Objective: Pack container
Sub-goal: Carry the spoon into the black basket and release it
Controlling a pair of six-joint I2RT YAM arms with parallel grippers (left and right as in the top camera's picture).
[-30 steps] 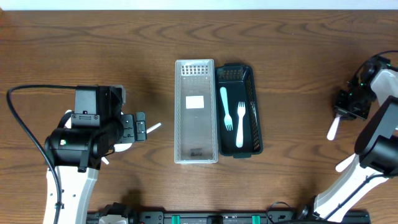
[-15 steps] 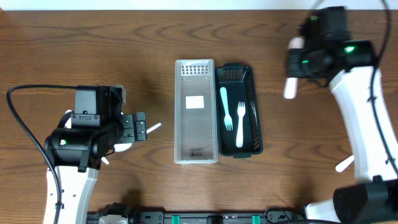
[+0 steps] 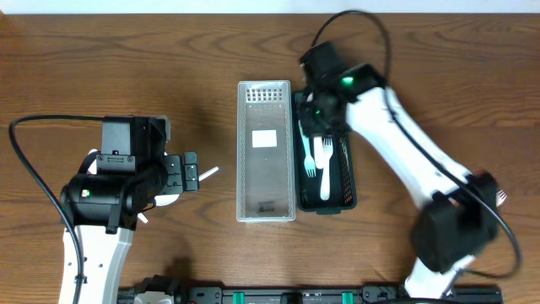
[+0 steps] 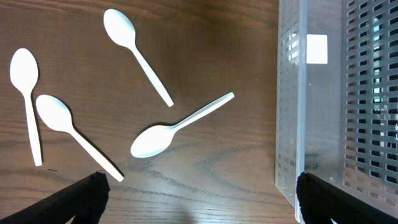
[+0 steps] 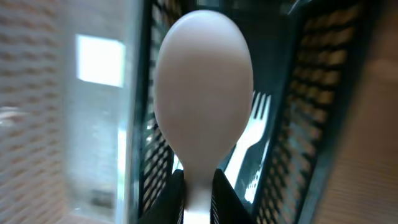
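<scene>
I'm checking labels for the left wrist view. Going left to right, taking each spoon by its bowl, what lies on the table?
upright spoon → slanted spoon → top spoon → low spoon nearest the container → clear container

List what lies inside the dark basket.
A pale blue fork and a white fork lie inside the dark basket. The right claw, gripping a white spoon, hides its top end.

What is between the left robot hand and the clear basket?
One white spoon lies between the left gripper and the clear basket, seen in the overhead view.
</scene>
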